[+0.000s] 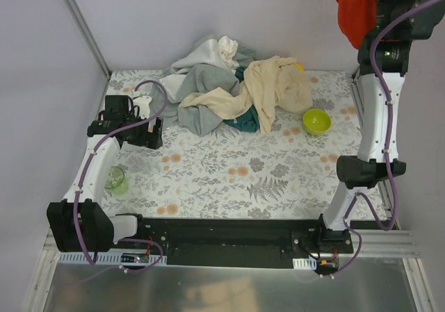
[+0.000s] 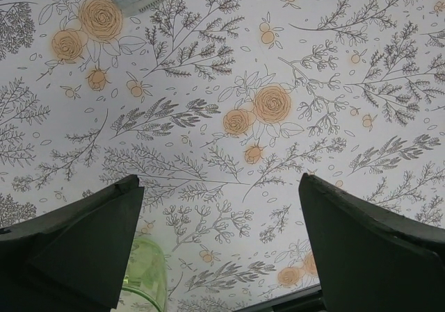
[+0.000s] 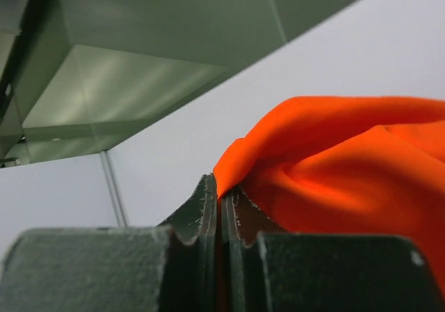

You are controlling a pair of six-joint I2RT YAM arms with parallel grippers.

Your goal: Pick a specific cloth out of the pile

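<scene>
Right claw (image 3: 221, 201) sits closest, and most of the orange cloth (image 3: 334, 180) is cut off at the picture edge. It is pinched shut on that cloth, up high, well apart from the pile (image 1: 236, 93). Left claw (image 2: 219, 181) is wide open, holding nothing.

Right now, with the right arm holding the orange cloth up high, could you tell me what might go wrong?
1. The right fingers are shut on just a thin fold at the edge of the orange cloth, so it might slip out.
2. The cloth hangs right beside the right arm's purple cable and could snag there.
3. Lowered carelessly, it could drag over the green bowl.
</scene>
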